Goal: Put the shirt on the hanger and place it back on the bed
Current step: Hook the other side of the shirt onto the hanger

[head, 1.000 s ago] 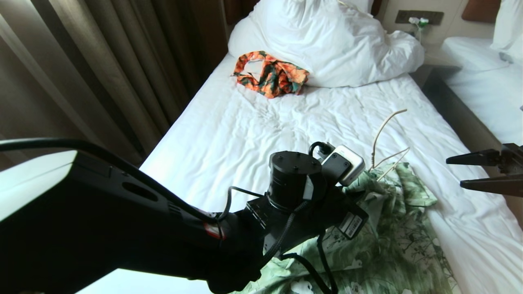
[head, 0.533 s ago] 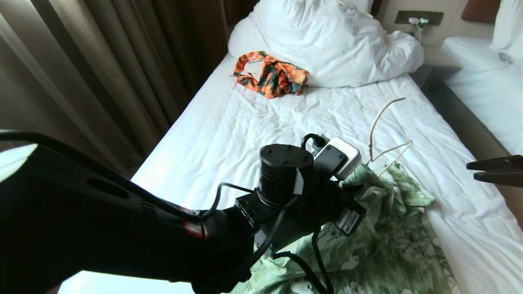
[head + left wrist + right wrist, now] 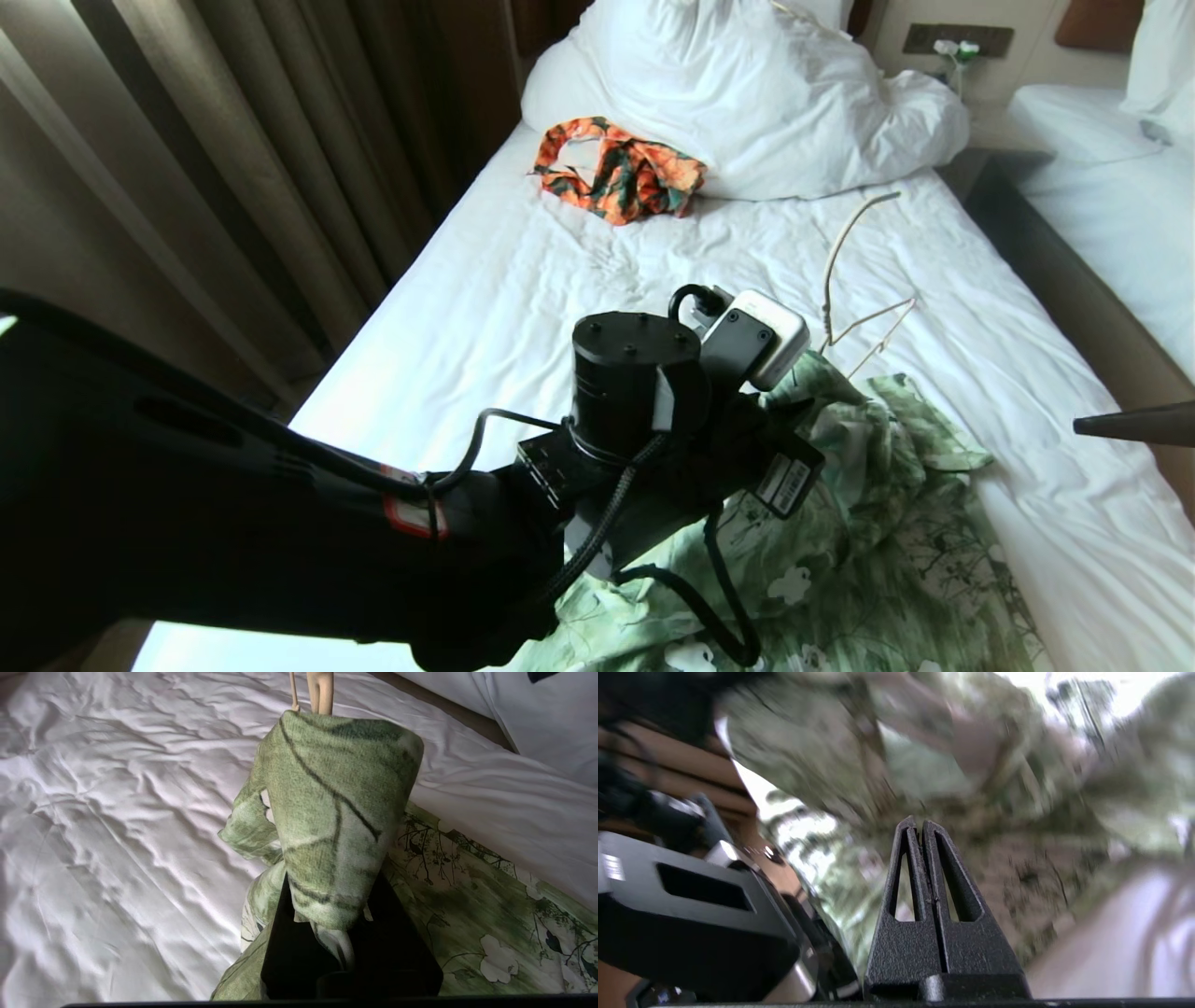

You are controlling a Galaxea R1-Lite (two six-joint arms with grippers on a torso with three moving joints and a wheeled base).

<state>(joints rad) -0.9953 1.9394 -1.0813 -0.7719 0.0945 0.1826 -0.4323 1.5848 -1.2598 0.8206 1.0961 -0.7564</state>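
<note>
Holding a bunch of the shirt (image 3: 868,523) up off the bed (image 3: 523,308), the left gripper (image 3: 343,933) sits low and centre in the head view, its fingers clenched on green cloth that drapes right over them. Whether it also has the hanger (image 3: 854,280) pinched inside that cloth I cannot tell; the pale hook and wire shoulders poke up just above the raised fabric, right of centre. The rest of the shirt trails down to the lower right of the frame, lying on the sheet.

Over at the right edge, the right gripper (image 3: 1134,425) shows only as a dark tip, well apart from the shirt in that view; its own camera shows the two fingers pressed flat together with nothing between them.

To my eye the shirt is thin, floppy and light, likely to slide and bunch, so the collar or a shoulder seam looks a safer place to pinch than the loose front. The hanger seems stiff but slender and easily twisted; the neck below the hook looks best.

The sheet is soft and wrinkled. A crumpled orange garment (image 3: 621,173) lies upper centre beside a heaped duvet (image 3: 747,103), brown curtains (image 3: 233,168) fill the left, and a second bed (image 3: 1111,215) stands at upper right.
</note>
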